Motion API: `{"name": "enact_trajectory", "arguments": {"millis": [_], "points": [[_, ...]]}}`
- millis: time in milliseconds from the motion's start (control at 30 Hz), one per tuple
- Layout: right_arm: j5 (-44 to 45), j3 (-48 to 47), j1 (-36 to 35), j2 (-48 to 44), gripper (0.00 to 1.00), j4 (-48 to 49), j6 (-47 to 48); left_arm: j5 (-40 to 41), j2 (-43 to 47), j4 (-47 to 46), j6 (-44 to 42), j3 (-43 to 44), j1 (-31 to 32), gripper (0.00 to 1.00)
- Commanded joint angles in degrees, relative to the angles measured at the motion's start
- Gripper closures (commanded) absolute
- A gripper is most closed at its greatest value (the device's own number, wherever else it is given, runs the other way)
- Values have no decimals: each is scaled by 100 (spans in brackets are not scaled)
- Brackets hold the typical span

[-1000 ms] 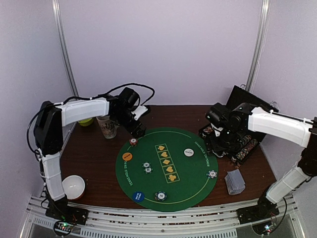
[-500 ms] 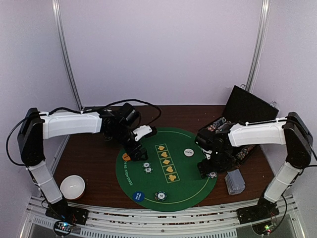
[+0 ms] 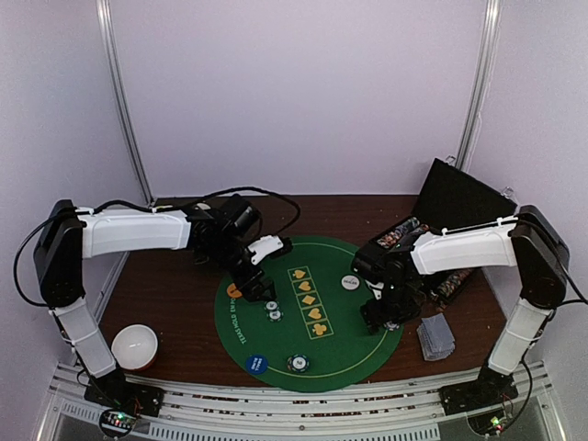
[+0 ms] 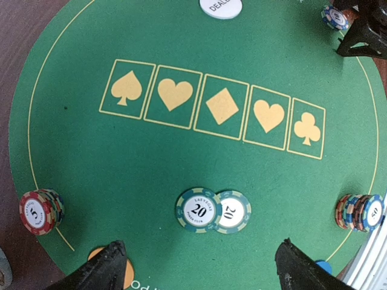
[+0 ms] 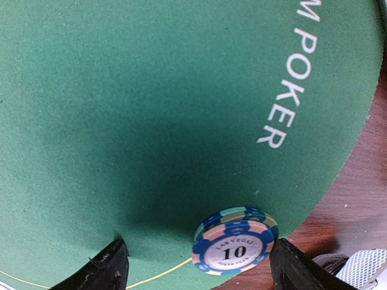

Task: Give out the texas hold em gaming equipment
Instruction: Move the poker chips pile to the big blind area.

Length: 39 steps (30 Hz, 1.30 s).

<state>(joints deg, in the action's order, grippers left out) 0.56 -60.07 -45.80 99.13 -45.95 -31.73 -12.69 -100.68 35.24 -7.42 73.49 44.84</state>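
Round green poker mat (image 3: 349,322). Over its left part my left gripper (image 3: 259,292) hangs open, above two overlapping green 20 chips (image 4: 213,210); both fingers (image 4: 106,272) stay clear of them. A red chip stack (image 4: 39,211) sits at the mat's edge, and an orange button (image 4: 126,273) peeks from under a finger. My right gripper (image 5: 199,269) is low at the mat's right edge, open around a short chip stack (image 5: 236,249) topped by a blue 10; that stack sits right beside the right finger (image 5: 296,269), with a wide gap to the other. White dealer button (image 3: 350,282), blue button (image 3: 257,364).
An open black chip case (image 3: 441,266) stands at the back right. A pile of grey-blue cards (image 3: 435,337) lies on the brown table right of the mat. More chips (image 3: 297,364) sit at the mat's near edge. A white bowl (image 3: 135,346) is at front left.
My right gripper came down from the chip case to the chip stack at the mat's right edge. My left gripper moved from the red chips to above the two green chips.
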Motion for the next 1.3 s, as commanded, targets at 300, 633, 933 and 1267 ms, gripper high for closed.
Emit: {"name": "enact_trajectory", "arguments": {"millis": [300, 633, 933, 1267], "points": [[428, -303, 196, -271, 13, -609, 132, -434, -630, -433, -36, 12, -15, 11], [344, -110, 199, -375, 13, -469, 111, 300, -922, -656, -477, -431, 499, 2], [290, -58, 203, -421, 13, -395, 197, 1028, -1223, -646, -425, -288, 508, 5], [261, -78, 198, -333, 13, -397, 274, 579, -811, -747, -604, -425, 495, 17]]}}
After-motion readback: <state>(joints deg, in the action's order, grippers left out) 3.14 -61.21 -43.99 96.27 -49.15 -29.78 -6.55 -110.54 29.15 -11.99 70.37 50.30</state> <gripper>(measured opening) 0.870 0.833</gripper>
